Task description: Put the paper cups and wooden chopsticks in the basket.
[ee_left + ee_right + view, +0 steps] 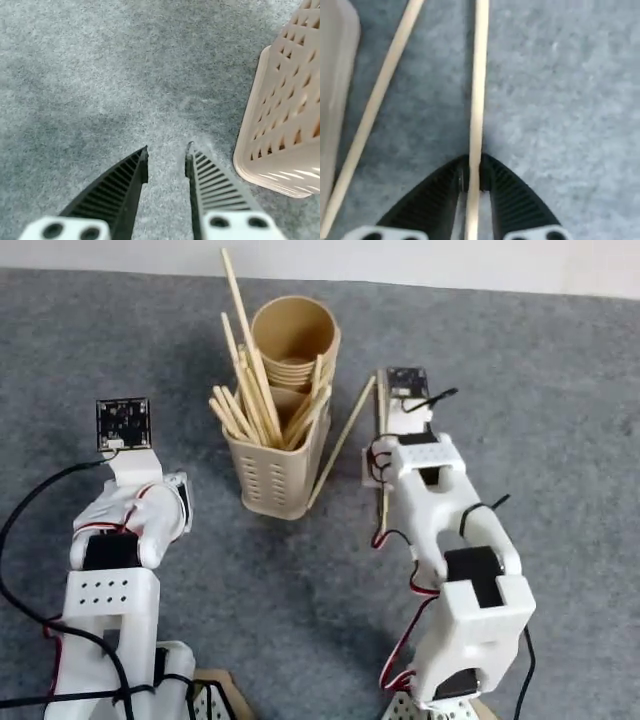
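Observation:
A beige slotted basket stands mid-table, holding stacked paper cups and several wooden chopsticks. Outside it, another chopstick leans against its right side. My right gripper is shut on a single chopstick just above the grey carpet, right of the basket; the leaning chopstick and the basket wall lie beside it. My left gripper hangs open over bare carpet with nothing between its fingers, close to the basket on its left side.
Grey carpet covers the whole table. The left arm and right arm flank the basket, with cables trailing at their bases. Open floor lies at the far left and far right.

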You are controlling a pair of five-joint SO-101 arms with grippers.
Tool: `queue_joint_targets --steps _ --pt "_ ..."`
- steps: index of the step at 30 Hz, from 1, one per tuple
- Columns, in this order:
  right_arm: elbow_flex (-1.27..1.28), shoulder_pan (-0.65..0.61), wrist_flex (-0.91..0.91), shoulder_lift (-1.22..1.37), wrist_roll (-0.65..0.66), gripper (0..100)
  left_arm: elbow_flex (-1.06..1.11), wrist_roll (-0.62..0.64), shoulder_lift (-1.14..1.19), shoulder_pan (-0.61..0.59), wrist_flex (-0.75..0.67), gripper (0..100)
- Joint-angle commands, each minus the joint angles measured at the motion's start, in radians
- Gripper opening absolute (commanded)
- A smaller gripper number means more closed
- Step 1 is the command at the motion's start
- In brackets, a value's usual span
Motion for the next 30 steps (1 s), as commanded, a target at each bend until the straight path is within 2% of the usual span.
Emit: queue_joint_targets --steps 1,13,19,23,26,30 --pt "0.007 -0.019 0.035 -0.081 -0.009 0.5 -0.007 0.006 -0.016 -0.008 -0.017 15" --pt "0.044 -0.024 0.019 -0.762 -0.014 0.5 -0.005 0.006 -0.016 -0.008 -0.017 15" --pt "0.068 -0.073 -0.305 -0.98 -0.014 0.5 -0.005 0.006 -0.016 -0.008 -0.017 15" --pt "0.11 -0.22 -0.549 -1.0 -0.012 0.5 -0.004 0.006 -0.016 -0.008 -0.017 15" --pt "0.15 -0.311 -0.668 -0.998 -0.011 0.5 -0.004 0.006 -0.016 -0.008 -0.017 15" --pt "0.248 -0.338 -0.754 -0.997 -0.014 0.5 -0.004 0.006 -0.016 -0.008 -0.017 15"
